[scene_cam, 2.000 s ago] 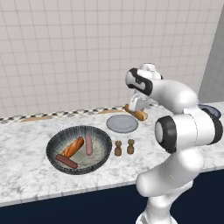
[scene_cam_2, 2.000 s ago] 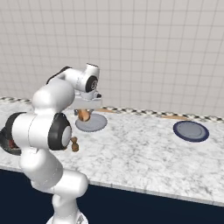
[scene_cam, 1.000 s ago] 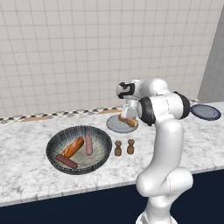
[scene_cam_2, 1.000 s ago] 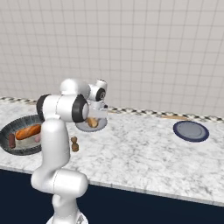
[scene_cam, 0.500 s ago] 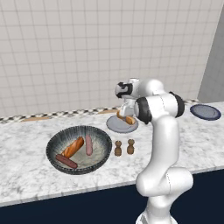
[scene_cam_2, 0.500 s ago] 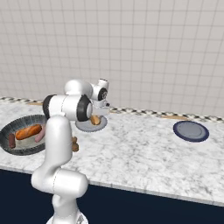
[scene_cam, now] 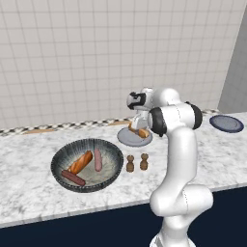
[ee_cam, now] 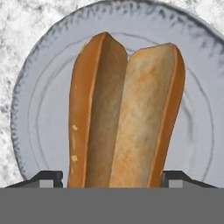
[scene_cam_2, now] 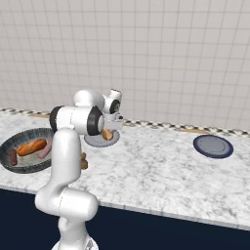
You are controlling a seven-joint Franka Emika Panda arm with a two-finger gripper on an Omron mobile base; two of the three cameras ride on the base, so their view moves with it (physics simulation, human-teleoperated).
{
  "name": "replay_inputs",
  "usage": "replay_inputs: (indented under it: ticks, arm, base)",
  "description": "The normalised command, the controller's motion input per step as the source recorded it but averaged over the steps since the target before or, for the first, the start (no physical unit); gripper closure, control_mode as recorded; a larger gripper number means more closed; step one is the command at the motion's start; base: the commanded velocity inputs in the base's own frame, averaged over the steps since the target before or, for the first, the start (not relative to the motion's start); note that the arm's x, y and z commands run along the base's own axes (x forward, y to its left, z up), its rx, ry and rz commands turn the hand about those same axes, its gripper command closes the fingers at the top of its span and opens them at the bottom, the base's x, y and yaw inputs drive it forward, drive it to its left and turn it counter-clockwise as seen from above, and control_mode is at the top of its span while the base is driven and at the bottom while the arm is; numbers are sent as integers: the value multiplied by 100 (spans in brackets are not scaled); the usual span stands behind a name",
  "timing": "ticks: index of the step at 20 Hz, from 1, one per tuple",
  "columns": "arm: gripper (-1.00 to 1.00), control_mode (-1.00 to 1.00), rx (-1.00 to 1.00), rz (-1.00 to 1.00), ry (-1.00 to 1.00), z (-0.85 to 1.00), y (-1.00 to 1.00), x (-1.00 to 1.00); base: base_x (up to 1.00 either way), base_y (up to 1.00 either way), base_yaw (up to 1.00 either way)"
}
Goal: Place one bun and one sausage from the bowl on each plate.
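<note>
My gripper is shut on an orange-tan bun, low over the light grey plate. In the hand view the split bun stands between the fingertips, right over the plate's middle; I cannot tell whether it touches. The dark ribbed bowl on the left holds the other bun, a pale pink sausage and a dark red sausage. The dark blue-grey plate lies bare far to the right.
Two small brown shakers stand on the marble counter just in front of the light grey plate, between it and the bowl. A tiled wall runs behind the counter. A wide stretch of counter separates the two plates.
The arm has shifted slightly and come down with the bun, which now hangs low over the light grey plate. The bowl's contents have not moved.
</note>
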Motion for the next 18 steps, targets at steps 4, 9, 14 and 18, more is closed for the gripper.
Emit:
replay_inputs:
  ticks: [4, 9, 14, 18]
  arm:
    - [-100, -100, 0, 0, -4, 0, 7, 0]
    - [-100, -100, 0, 0, 0, 19, 5, -14]
    - [-100, -100, 0, 0, -6, 79, -5, -74]
    - [-100, -100, 0, 0, -3, 69, -2, -99]
  base:
    - [0, 0, 0]
    - [0, 0, 0]
    - [0, 0, 0]
    - [0, 0, 0]
